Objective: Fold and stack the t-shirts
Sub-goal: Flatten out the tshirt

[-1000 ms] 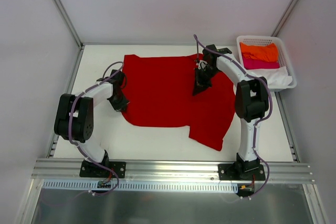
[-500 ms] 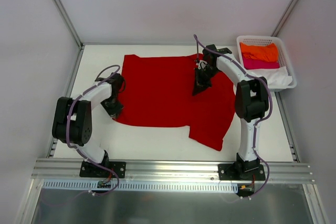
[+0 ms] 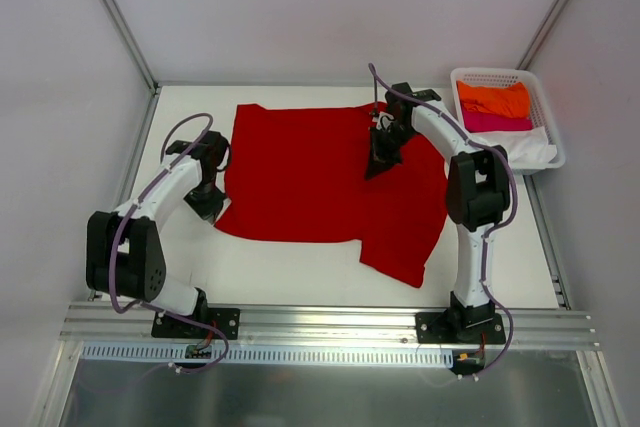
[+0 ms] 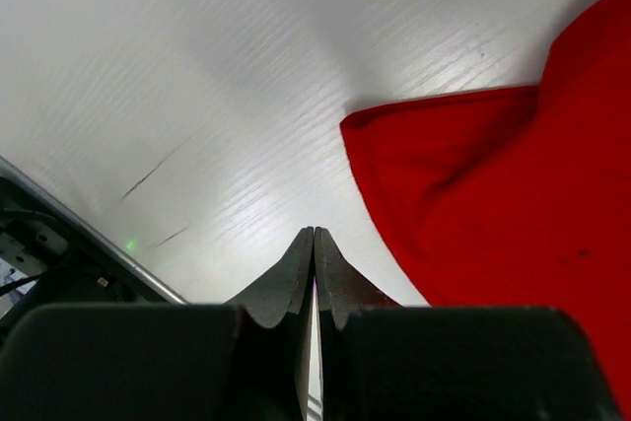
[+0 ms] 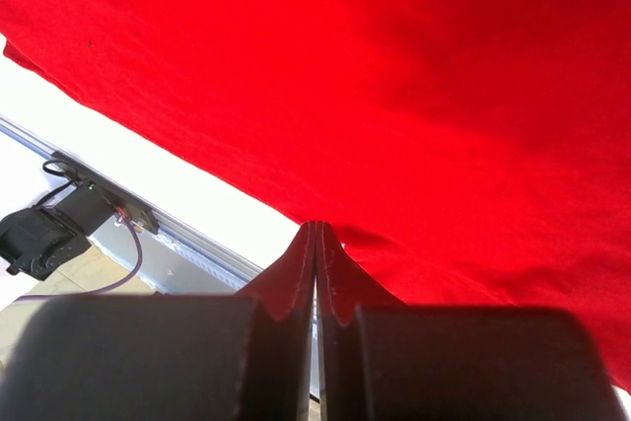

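The deep red t-shirt (image 3: 320, 182) lies spread flat on the white table (image 3: 300, 267). My left gripper (image 3: 207, 202) is at its left edge, near the lower left corner. In the left wrist view that gripper (image 4: 314, 232) is shut over bare table, and the red cloth (image 4: 493, 214) runs in beside its right finger. My right gripper (image 3: 378, 165) points down onto the shirt's upper right part. In the right wrist view it (image 5: 315, 225) is shut with its tips above the red cloth (image 5: 394, 96), and a small pucker shows beyond the tips.
A white lattice basket (image 3: 470, 75) stands at the far right corner. It holds the orange shirt (image 3: 493, 99), the magenta one (image 3: 495, 123) and the white one (image 3: 535, 150). The metal rail (image 3: 330, 322) runs along the near edge.
My left gripper has moved left, and the shirt's lower left corner has been drawn left with it. The right gripper has stayed in place over the shirt.
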Motion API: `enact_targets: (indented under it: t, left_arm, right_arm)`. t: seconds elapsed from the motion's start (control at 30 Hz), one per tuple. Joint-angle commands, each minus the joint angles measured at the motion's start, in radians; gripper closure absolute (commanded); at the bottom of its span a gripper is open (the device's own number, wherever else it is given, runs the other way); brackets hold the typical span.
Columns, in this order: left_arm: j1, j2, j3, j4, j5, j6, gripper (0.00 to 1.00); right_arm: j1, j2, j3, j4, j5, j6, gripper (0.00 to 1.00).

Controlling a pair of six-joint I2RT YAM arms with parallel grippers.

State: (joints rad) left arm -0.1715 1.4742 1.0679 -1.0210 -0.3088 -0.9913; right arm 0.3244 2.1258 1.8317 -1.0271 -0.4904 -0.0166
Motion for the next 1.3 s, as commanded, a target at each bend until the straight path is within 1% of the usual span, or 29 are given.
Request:
enact_targets:
  t: [0.0,0.1,0.27,0.33,0.57,0.73,0.9,1.27]
  left_arm:
    - [-0.011,0.017,0.030,0.068,-0.010,0.017,1.00]
    - [-0.013,0.060,0.027,0.156,0.034,0.055,1.00]
    - [-0.014,0.112,0.001,0.220,0.040,0.092,1.00]
    - [-0.013,0.118,-0.031,0.286,0.065,0.114,1.00]
    - [-0.014,0.140,-0.092,0.381,0.117,0.134,1.00]
    - [-0.014,0.161,-0.106,0.375,0.108,0.151,1.00]
    - [-0.014,0.160,-0.120,0.270,0.067,0.114,1.00]
    - [-0.013,0.041,-0.240,0.147,0.034,0.025,1.00]
  right_arm:
    - [0.004,0.017,0.052,-0.024,-0.033,0.003,0.99]
    - [0.004,0.017,0.057,-0.024,-0.034,0.001,0.99]
    - [0.001,0.011,0.048,-0.025,-0.033,-0.003,0.99]
    - [-0.002,0.011,0.047,-0.024,-0.036,-0.003,0.99]
    - [-0.007,0.016,0.049,-0.025,-0.039,-0.006,1.00]
    - [-0.008,0.019,0.052,-0.025,-0.042,-0.006,0.99]
    - [-0.011,0.020,0.054,-0.027,-0.042,-0.006,0.99]
    - [-0.012,0.042,0.066,-0.027,-0.057,0.000,0.99]
